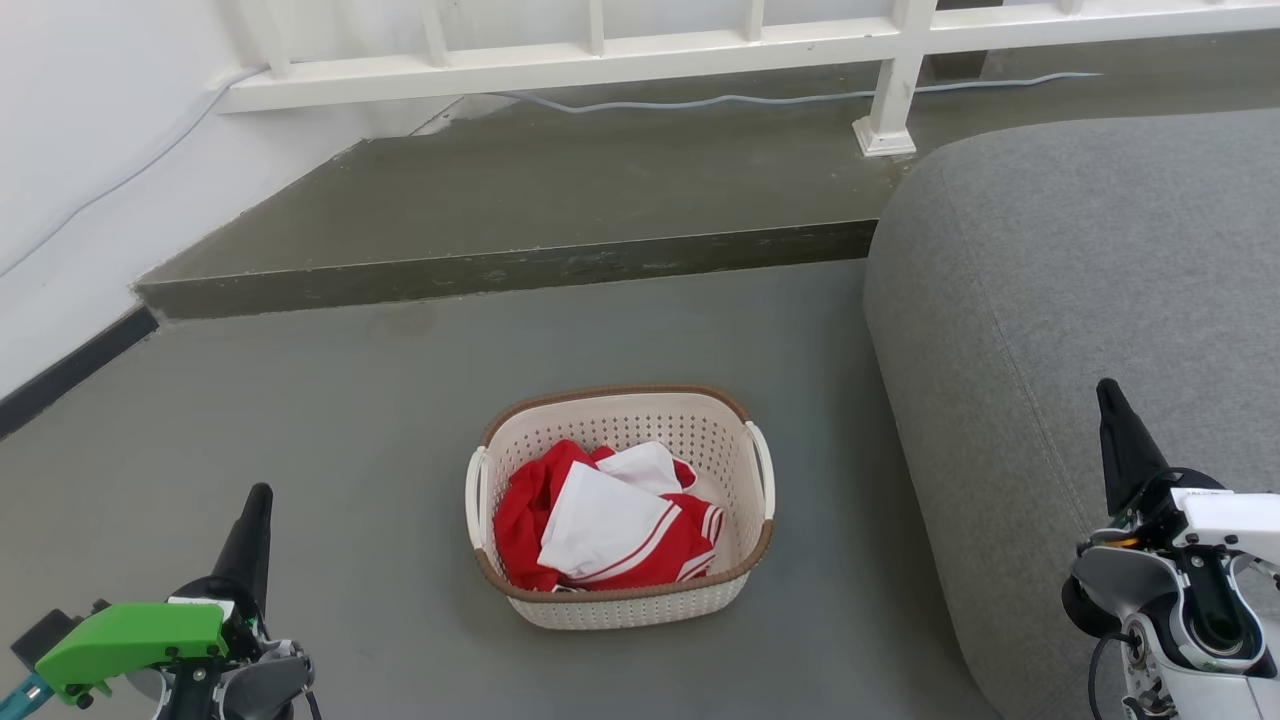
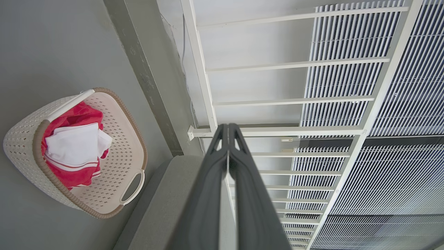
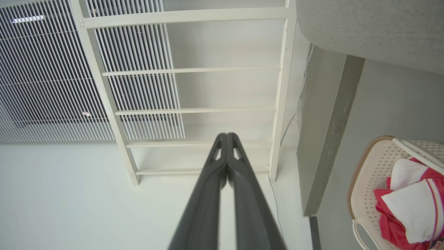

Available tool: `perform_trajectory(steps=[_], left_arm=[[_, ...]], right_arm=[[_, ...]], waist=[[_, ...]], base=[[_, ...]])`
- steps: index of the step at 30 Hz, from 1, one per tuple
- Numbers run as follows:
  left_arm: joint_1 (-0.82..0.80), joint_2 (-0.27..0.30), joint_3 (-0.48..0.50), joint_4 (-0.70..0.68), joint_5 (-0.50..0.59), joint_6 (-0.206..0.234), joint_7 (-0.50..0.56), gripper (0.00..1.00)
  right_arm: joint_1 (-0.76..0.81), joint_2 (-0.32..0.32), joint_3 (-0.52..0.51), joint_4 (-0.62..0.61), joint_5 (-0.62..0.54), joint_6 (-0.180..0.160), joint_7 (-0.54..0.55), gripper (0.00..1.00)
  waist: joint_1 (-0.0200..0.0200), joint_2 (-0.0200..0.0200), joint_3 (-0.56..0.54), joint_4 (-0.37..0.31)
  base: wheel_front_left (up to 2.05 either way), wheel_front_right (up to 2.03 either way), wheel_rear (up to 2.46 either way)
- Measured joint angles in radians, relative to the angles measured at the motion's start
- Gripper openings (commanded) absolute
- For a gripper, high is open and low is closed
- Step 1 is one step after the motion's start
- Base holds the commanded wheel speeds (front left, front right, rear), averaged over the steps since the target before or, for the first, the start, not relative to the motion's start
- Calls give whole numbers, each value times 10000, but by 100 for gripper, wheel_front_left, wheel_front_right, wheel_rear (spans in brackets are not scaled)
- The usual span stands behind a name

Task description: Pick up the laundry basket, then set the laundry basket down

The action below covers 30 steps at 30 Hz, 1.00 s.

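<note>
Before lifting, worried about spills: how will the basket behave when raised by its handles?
Probably stiff: the basket has perforated plastic walls that hold their shape. Likely light, since it holds only a few clothes. They lie toward its left side, so it may tip slightly that way.

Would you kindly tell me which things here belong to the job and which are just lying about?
Job: laundry basket, left tool, right tool, both shut.
Lying about: red-and-white clothes in the basket, grey sofa, white railing, cable, raised step.
</note>
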Motion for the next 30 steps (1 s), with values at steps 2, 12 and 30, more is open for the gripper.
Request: perform_trajectory(steps=[2,12,30], left_arm=[[0,0,0,0,0,0,0,0],[0,0,-2,0,0,0,0,0],[0,0,-2,-2,0,0,-2,0]], right_arm=[[1,0,0,-4,0,0,0,0],[1,4,-8,-13,0,2,2,0],[2,17,-17,-25,0,2,31,0]], waist=[[0,0,0,0],[0,0,0,0],[0,0,1,0]], base=[[0,0,0],[0,0,0],[0,0,0]])
